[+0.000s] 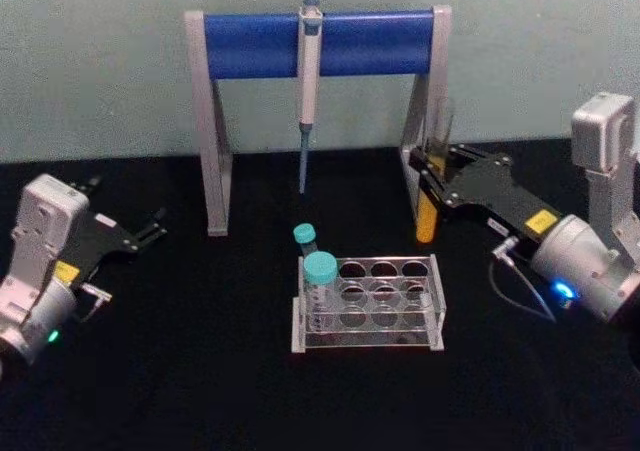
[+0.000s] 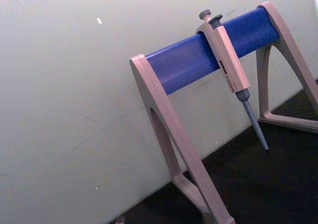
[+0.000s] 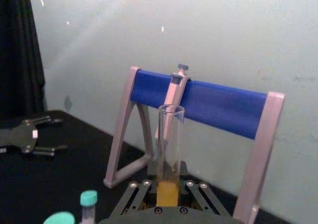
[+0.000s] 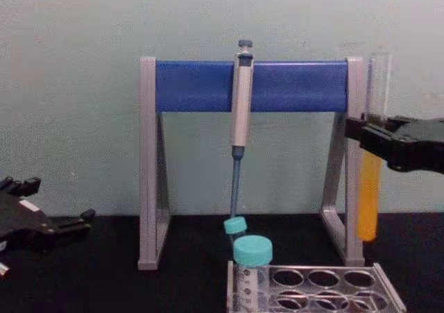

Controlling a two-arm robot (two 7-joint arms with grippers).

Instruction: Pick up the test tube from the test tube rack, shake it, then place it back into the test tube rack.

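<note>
My right gripper [image 1: 430, 174] is shut on the test tube [image 1: 428, 211], a clear glass tube with orange-yellow liquid in its lower half. It holds the tube upright in the air behind and to the right of the test tube rack [image 1: 432, 296], close to the stand's right leg. From the chest the test tube [image 4: 368, 188] hangs well above the test tube rack [image 4: 388, 293], gripped by the right gripper [image 4: 371, 139]. The right wrist view shows the test tube [image 3: 169, 159] rising from between the fingers [image 3: 139, 194]. My left gripper [image 1: 150, 226] rests open at the far left, low over the table.
A tall grey-and-blue pipette stand [image 1: 320, 41] with a hanging pipette [image 1: 308, 91] spans the back. Two teal-capped tubes [image 1: 320, 281] stand in the rack's left holes. The black table [image 1: 180, 371] stretches in front and to the left.
</note>
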